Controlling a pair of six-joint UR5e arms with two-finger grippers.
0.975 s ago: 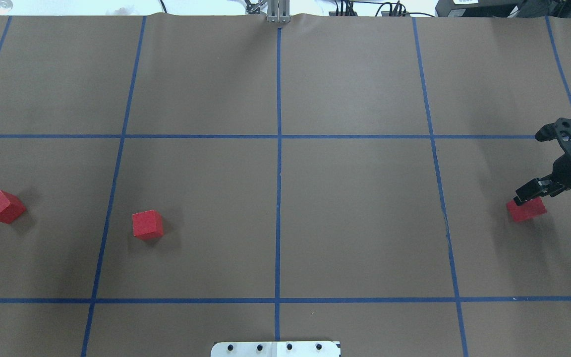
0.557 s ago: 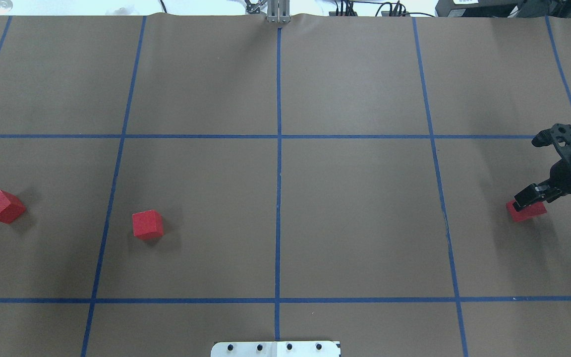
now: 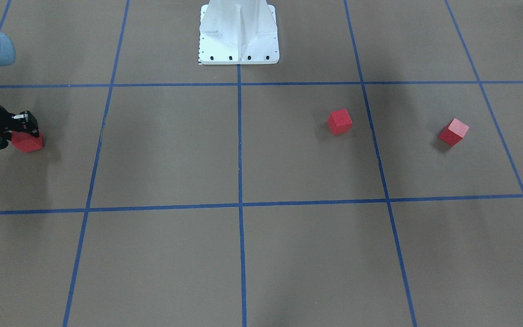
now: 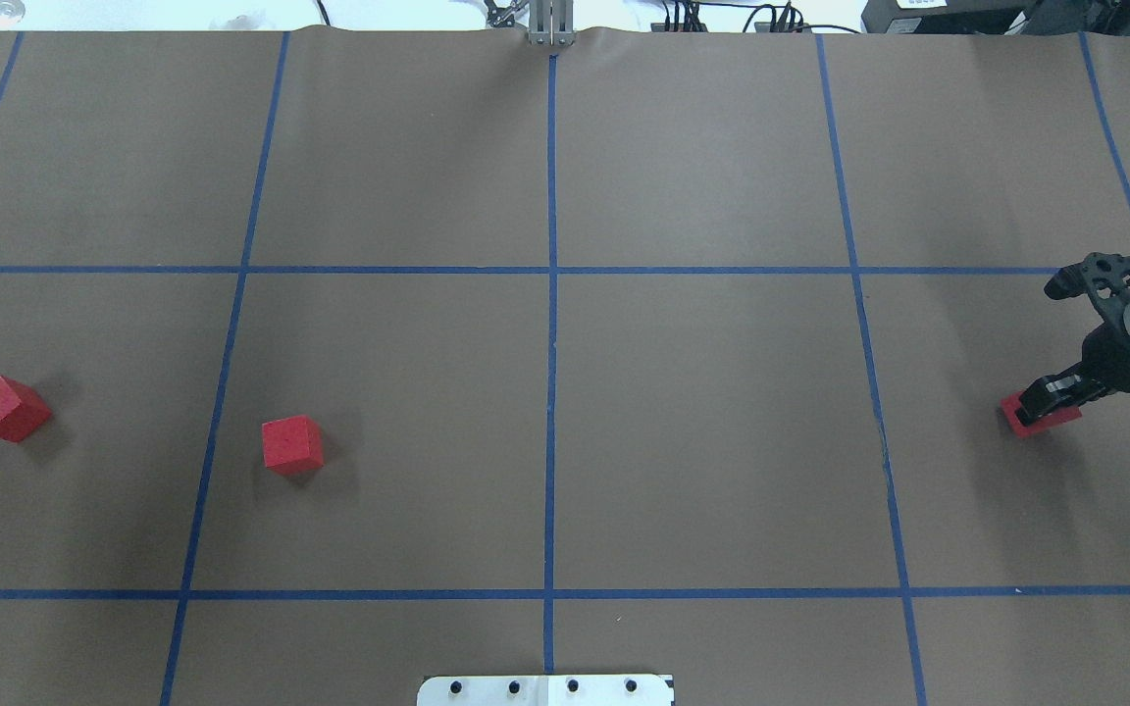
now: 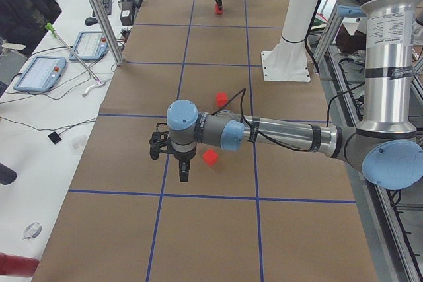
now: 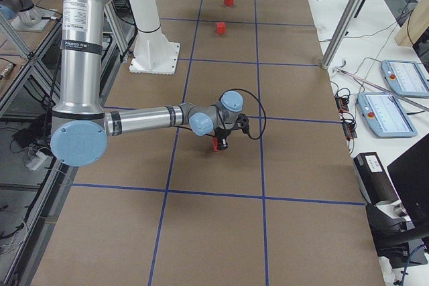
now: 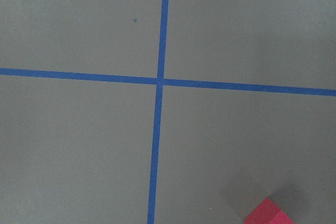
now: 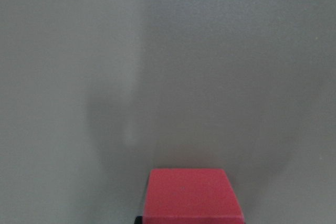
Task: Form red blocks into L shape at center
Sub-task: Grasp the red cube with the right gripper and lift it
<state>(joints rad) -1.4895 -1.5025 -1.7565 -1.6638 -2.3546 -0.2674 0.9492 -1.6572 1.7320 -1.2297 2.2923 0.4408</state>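
Red blocks, three of them, lie scattered across the brown table (image 4: 722, 147), none at the centre (image 4: 565, 431), where a blue tape line runs between two large grid squares. The right block (image 4: 1026, 424) sits far out on the robot's right, well apart from that line. The right gripper (image 4: 1044, 397) is down on it, pointing at the table, with one black finger (image 4: 1051, 390) covering most of the block's top in the overhead view. The front view shows the finger against the block's robot-side edge. The right wrist camera sees only the block's top face at the bottom of its frame, so I cannot tell whether the fingers are pressing the block or standing apart from it. The middle block (image 4: 292, 444) rests in the square just left of the centre line, close to the next tape line. The left block (image 4: 6, 408) lies one square further out, turned at an angle to the grid. The left gripper (image 5: 184, 173) shows only from the table's end, hanging above the table beside the left block with its fingers pointing down. How wide they stand cannot be told from there. Its wrist camera looks down on a tape crossing, with a corner of a block at the frame's lower right.
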